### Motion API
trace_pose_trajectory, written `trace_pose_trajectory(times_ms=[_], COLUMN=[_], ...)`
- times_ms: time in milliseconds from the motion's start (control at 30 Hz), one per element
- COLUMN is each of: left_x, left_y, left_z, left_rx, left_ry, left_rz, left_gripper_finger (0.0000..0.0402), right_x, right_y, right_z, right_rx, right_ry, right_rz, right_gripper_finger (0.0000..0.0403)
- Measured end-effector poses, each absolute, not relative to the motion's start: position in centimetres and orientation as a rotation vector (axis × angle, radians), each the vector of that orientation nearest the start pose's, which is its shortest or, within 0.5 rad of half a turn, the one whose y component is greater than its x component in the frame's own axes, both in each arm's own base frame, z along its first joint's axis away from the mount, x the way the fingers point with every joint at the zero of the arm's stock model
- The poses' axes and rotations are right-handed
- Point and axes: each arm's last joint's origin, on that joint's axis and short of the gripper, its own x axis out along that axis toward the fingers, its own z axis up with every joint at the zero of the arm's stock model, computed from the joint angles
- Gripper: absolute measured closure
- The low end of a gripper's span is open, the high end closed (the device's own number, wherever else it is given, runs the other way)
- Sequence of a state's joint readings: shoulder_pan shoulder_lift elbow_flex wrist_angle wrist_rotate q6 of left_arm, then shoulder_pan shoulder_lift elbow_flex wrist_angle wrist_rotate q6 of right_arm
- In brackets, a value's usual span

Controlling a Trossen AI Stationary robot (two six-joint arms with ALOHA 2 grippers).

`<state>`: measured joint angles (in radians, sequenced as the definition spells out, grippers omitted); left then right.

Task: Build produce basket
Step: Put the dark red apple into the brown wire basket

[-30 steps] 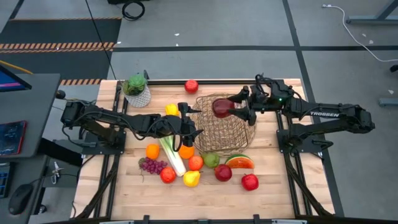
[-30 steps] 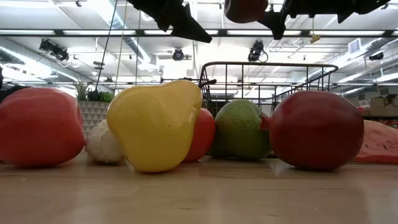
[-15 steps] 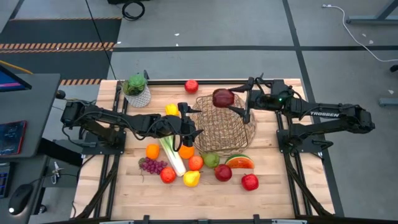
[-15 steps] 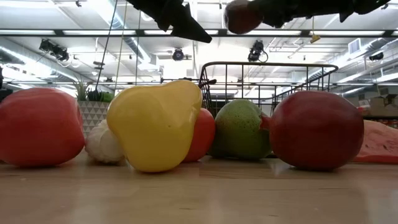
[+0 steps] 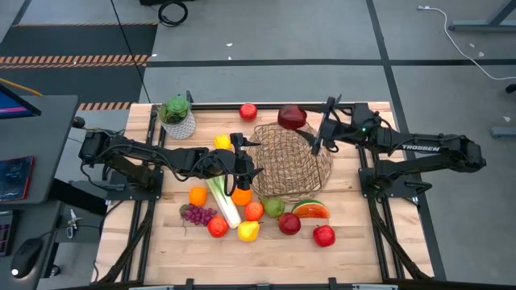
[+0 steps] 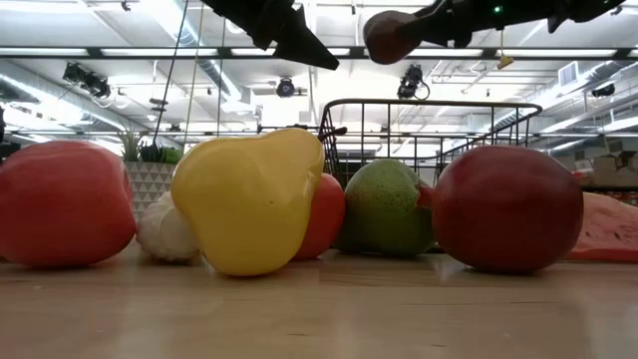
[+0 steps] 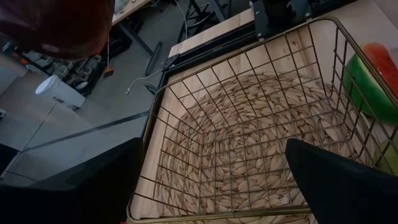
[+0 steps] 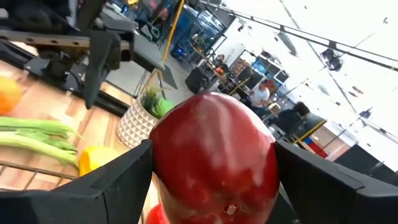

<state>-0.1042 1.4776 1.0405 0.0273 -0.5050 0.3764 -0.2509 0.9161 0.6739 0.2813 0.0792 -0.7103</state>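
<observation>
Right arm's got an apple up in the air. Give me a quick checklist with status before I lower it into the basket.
1. Grip: right claw shut on the dark red apple, fingers on both sides in the right wrist view: ok.
2. Apple over the basket: not ok; in the high view it hangs above the far rim, not the middle.
3. Basket free inside: ok; the left wrist view shows only bare weave.
4. Left claw out of the way: ok; open, at the basket's left side, fingertips just over the rim.
5. Height above the rim: ok; in the low view the apple sits well above it.
</observation>
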Motion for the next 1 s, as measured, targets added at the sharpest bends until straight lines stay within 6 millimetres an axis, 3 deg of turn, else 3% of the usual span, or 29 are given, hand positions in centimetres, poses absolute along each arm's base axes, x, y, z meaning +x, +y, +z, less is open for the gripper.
trace_pose_trajectory(times_ms=[133,400,867,1000], left_x=[32.8,32.7,32.7,32.7], left_y=[-1.9,-1.8,-1.9,-2.4], left_z=[28.0,28.0,28.1,28.0], left_rx=[0.502,0.532,0.533,0.552], left_ry=[0.47,0.484,0.478,0.48], left_rz=[0.342,0.4,0.397,0.356], left_gripper_finger=[0.0002,0.0002,0.0002,0.0002], right_x=[20.2,20.3,23.4,24.0], right_y=[-5.2,-5.0,-4.5,-4.4], right_z=[31.6,31.3,25.3,25.0], right_rx=[-0.635,-0.154,0.287,0.326], right_ry=[0.063,0.003,0.364,0.358], right_rz=[-0.32,-0.295,-0.027,0.038], right_gripper_finger=[0.0074,0.0074,0.0074,0.0074])
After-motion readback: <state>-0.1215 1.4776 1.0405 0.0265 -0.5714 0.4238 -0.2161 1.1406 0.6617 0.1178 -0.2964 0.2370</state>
